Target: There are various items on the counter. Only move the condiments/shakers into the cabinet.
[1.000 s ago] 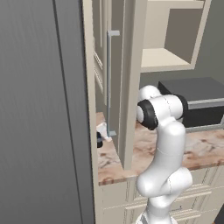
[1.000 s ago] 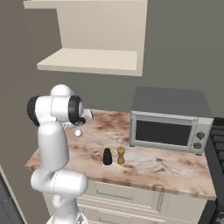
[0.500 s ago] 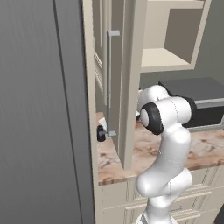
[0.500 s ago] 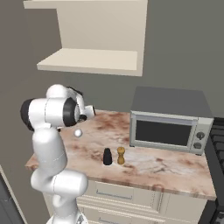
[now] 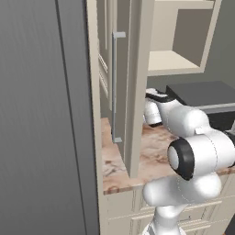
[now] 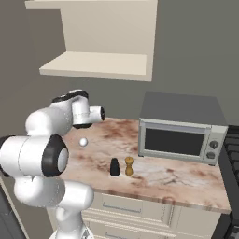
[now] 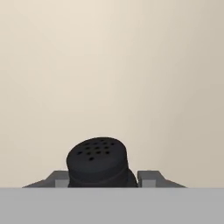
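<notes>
At the bottom centre of the hand view, the hand (image 7: 103,180) is clenched on a black shaker (image 7: 98,162), its perforated cap facing a cream surface. Two more shakers, black (image 6: 114,167) and golden-tan (image 6: 129,166), stand on the table (image 6: 177,179), centre of the right base view.

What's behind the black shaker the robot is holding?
In the hand view, the black shaker sits between the gripper fingertips. Behind it is a plain cream surface. The shaker's lower body is hidden at the bottom of the picture.

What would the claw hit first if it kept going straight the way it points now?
Probably the plain cream cabinet panel ahead of the claw, which is shut on a black shaker; how far off is unclear.
</notes>
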Controlling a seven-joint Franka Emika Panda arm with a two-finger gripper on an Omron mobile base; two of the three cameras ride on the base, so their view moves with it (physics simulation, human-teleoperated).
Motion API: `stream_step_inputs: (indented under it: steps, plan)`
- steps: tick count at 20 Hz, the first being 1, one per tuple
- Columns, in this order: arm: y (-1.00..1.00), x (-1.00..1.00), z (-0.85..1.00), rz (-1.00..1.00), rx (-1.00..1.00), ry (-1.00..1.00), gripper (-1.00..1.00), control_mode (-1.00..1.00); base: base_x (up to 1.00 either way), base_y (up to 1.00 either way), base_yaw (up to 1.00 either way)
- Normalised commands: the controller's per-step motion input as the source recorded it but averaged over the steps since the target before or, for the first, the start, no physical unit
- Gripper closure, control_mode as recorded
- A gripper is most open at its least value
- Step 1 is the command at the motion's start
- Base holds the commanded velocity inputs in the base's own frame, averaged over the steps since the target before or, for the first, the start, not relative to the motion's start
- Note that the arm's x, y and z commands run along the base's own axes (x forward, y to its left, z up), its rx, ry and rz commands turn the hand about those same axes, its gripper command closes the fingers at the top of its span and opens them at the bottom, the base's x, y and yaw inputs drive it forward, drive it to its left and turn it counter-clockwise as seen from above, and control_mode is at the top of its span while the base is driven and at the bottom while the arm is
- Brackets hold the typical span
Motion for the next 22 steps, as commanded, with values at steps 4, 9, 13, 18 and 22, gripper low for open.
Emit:
stream_step_inputs:
  steps: [4,9,13,18,22]
  plan:
    - [-0.25,-0.66,1.0,-0.22,0.0,-0.02,1.0,-1.0,0.0,0.0,0.0]
    - [-0.32,-0.58,1.0,-0.14,0.0,-0.07,1.0,-1.0,0.0,0.0,0.0]
    - [-0.45,-0.39,1.0,-0.12,-0.01,-0.05,1.0,-1.0,0.0,0.0,0.0]
    - [-0.4,-0.26,1.0,-0.04,0.0,-0.01,1.0,-1.0,0.0,0.0,0.0]
    - [-0.31,-0.09,0.99,0.0,0.0,-0.02,1.0,-1.0,0.0,0.0,0.0]
